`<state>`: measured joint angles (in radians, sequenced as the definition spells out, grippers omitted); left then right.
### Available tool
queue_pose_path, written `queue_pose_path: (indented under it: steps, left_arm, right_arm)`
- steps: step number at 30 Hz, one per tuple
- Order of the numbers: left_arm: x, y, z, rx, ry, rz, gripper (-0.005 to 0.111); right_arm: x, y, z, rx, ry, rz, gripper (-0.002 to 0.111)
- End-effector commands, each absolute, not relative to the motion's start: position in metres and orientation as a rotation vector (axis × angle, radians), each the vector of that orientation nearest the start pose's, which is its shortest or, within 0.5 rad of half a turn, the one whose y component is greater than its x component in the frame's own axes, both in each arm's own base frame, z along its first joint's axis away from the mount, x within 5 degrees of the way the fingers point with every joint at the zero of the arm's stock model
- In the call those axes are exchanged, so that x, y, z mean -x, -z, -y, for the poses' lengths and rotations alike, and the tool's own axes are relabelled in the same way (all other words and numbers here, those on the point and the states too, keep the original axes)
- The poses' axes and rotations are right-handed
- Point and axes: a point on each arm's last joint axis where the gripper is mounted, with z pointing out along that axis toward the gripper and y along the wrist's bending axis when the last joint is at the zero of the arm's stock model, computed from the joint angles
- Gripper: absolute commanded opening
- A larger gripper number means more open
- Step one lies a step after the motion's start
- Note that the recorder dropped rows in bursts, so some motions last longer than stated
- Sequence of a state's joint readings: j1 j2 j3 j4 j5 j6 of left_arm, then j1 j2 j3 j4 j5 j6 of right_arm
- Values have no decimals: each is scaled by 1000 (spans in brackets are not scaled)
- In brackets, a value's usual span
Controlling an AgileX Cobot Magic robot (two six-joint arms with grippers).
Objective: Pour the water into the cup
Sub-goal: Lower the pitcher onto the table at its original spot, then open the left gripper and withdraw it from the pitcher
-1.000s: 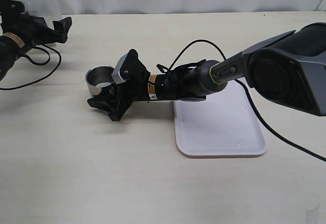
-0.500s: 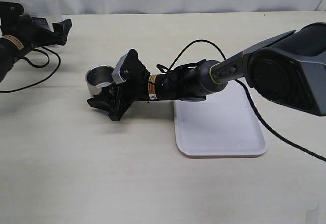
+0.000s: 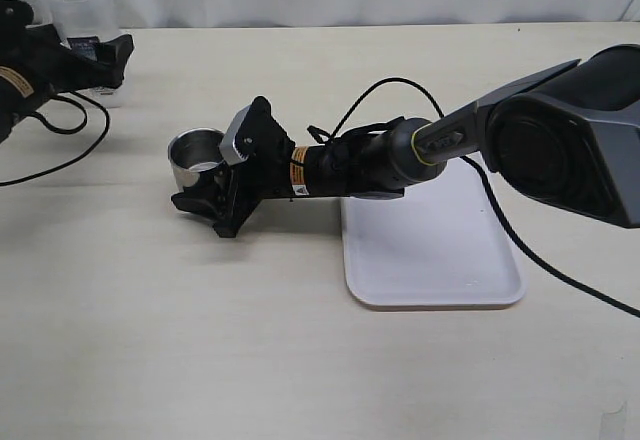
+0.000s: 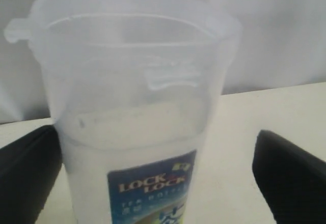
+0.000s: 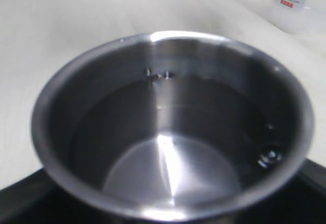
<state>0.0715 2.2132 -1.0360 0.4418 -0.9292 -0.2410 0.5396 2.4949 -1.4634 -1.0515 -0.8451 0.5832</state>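
two grippers staged
your left gripper [image 4: 158,178] straddles the bottle [image 4: 137,81], spread; back it away. right gripper [image 3: 205,192] hold on the cup [image 3: 185,172]: unclear.

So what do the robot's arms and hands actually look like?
The left arm and right arm are black tubes with black, angular hands, left hand and right hand. Each forearm wears a small orange-yellow label. The right arm adds a yellow-green ring, a silver-grey block by the wrist and a bulky dark grey housing. Thin black cables loop off both.
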Motion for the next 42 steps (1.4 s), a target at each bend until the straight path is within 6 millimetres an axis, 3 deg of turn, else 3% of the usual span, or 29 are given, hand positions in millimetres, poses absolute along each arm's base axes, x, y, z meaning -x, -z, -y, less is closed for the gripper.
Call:
queue_pose_path:
  steps: [1, 6, 22, 30, 42]
  left_arm:
    - [-409, -110, -2, -198, 198, -1715, 93]
    - [-397, -116, -10, -95, 135, -1713, 93]
    - [-347, -117, -2, -109, 183, -1633, 93]
    - [-329, -163, -3, -123, 139, -1628, 93]
    - [-290, -238, -7, -57, 75, -1791, 93]
  right_arm:
    - [-379, -40, -294, 1196, -861, -1625, 4]
    - [-379, -40, -294, 1196, -861, -1625, 4]
    - [-379, -40, -294, 1196, -861, -1625, 4]
    - [-379, -40, -294, 1196, -861, -1625, 4]
    - [-379, -40, -294, 1196, -861, -1625, 4]
